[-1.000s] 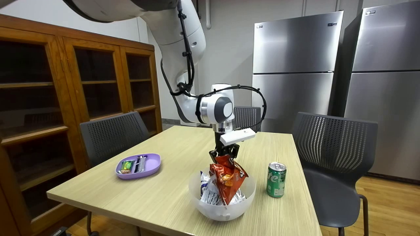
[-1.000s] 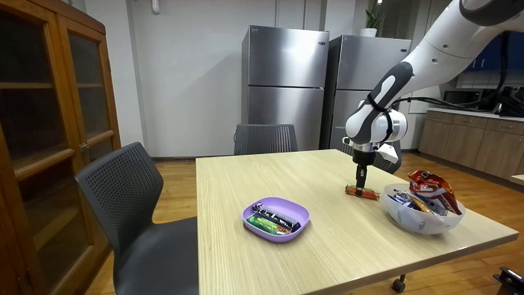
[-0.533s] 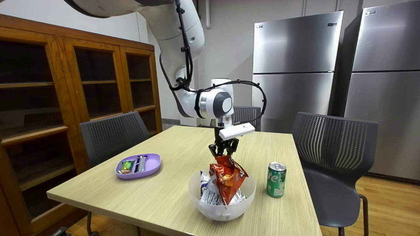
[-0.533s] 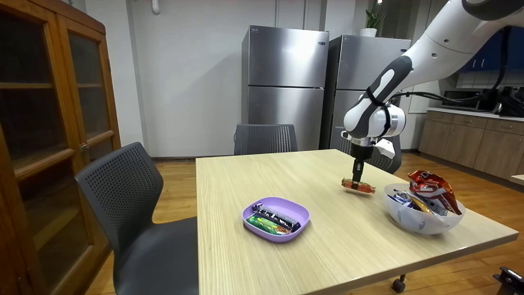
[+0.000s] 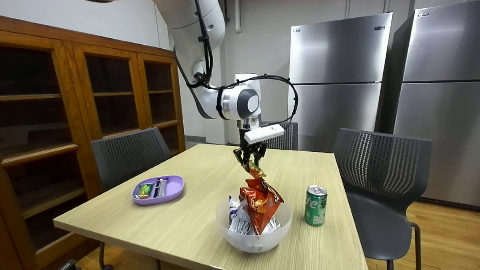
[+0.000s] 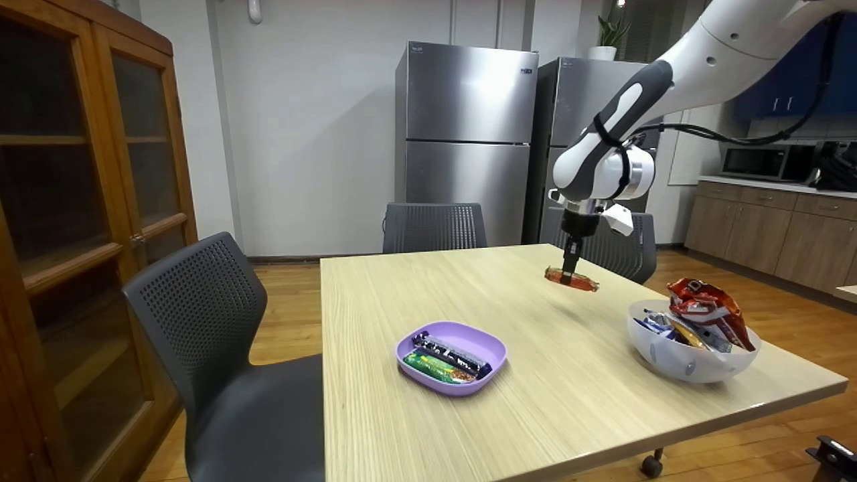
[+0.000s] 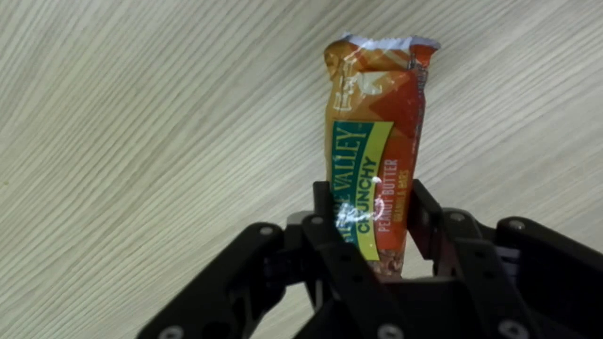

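Wrist view: hand point(image 7: 370, 200) tight on a glossy, oblong granola bar point(image 7: 377, 146); streaky-grained tabletop point(image 7: 155, 141) beneath.

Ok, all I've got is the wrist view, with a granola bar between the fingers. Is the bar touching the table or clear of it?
Observer: Clear of it. In an exterior view the granola bar hangs above the table, not touching it.
Operator: And what else is on the table that I'm missing?
Observer: A purple tray, with a green-wrapped bar and a dark-wrapped bar lying in it.
Operator: Any drinks out there?
Observer: Yes, in an exterior view a green can stands upright beside a translucent bowl, apart from it.
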